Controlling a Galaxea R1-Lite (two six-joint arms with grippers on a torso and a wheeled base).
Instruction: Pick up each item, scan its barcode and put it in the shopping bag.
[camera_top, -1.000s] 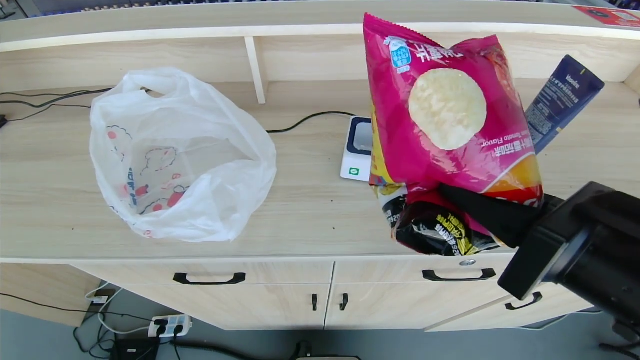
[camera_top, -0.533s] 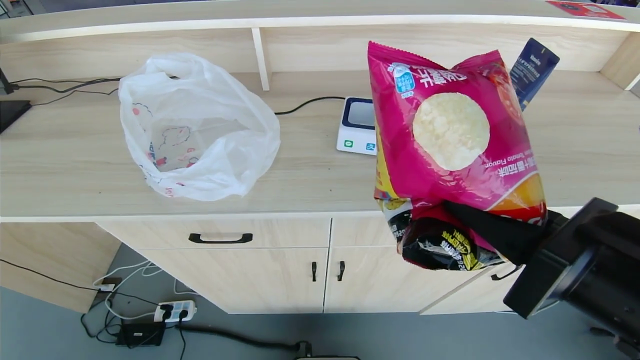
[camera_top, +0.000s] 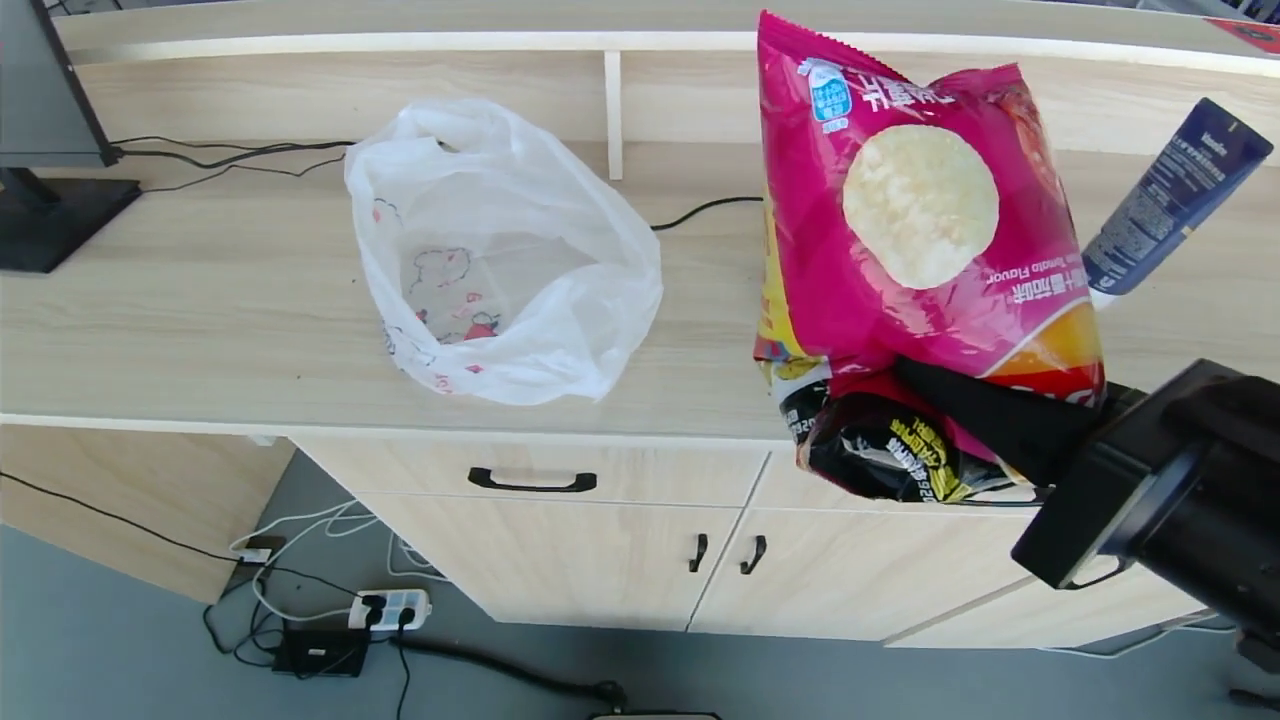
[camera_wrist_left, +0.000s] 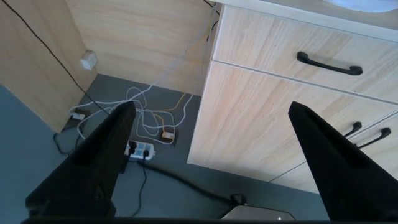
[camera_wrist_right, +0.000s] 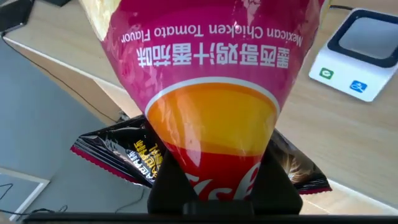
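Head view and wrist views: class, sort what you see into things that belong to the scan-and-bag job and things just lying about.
Job in hand:
pink crisp bag, held in the right gripper
blue tube
scanner
shopping bag

Lying about:
monitor
power strip

The tool clamps the pink chip bag. At two o'clock, a white barcode scanner sits on the worktop.
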